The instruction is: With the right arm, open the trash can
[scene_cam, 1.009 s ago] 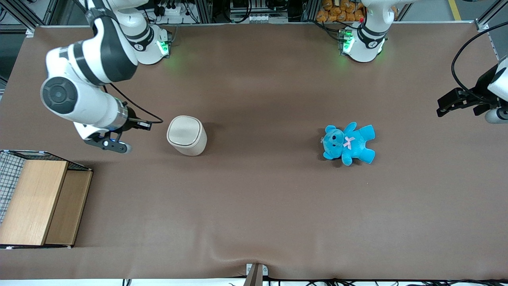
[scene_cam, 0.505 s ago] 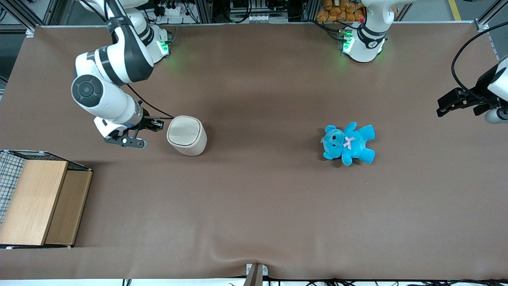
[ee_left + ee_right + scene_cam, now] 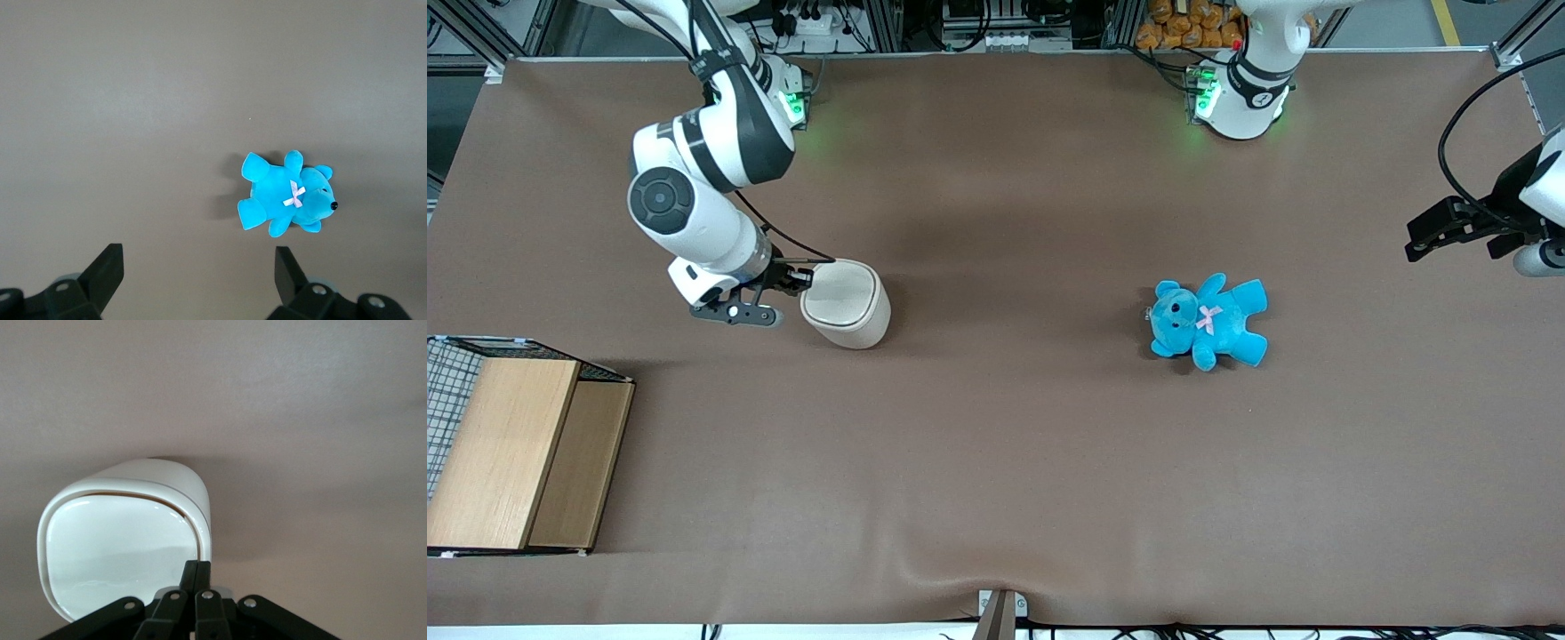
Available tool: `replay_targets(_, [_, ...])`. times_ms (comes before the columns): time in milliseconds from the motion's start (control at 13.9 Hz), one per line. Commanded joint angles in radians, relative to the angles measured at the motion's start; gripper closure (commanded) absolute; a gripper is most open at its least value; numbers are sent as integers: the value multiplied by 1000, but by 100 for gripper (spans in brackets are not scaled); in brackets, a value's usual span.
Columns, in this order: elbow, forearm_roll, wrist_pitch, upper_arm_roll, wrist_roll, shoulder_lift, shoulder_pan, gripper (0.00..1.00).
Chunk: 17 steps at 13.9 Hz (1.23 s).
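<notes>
The cream-white trash can point(image 3: 845, 304) stands on the brown table, its flat lid point(image 3: 837, 293) up. The right arm point(image 3: 694, 178) reaches down beside it from the working arm's end. My gripper point(image 3: 807, 277) is shut with nothing between its fingers, its tips at the lid's rim on the edge facing the working arm's end. In the right wrist view the two black fingers point(image 3: 197, 570) are pressed together at the rim of the glossy trash can point(image 3: 127, 540), where a thin dark seam runs round the lid.
A blue teddy point(image 3: 1208, 321) lies on the table toward the parked arm's end, also seen as the teddy point(image 3: 287, 197) in the left wrist view. A wooden box with wire mesh point(image 3: 511, 444) sits at the working arm's end, nearer the front camera than the trash can.
The right arm has swung in toward the trash can from the working arm's end. Its gripper, apart from the can before, now has its tips at the lid's rim.
</notes>
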Motion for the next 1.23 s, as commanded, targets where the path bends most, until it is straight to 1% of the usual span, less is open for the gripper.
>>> replay_targets(0, [-43, 8, 35, -6, 1, -24, 28, 100])
replay_targets(288, [-86, 8, 108, -6, 1, -20, 39, 100])
replay_targets(865, [-91, 8, 122, -6, 6, 2, 40, 100])
replay_targets(1153, [-95, 8, 158, -6, 9, 23, 48, 100])
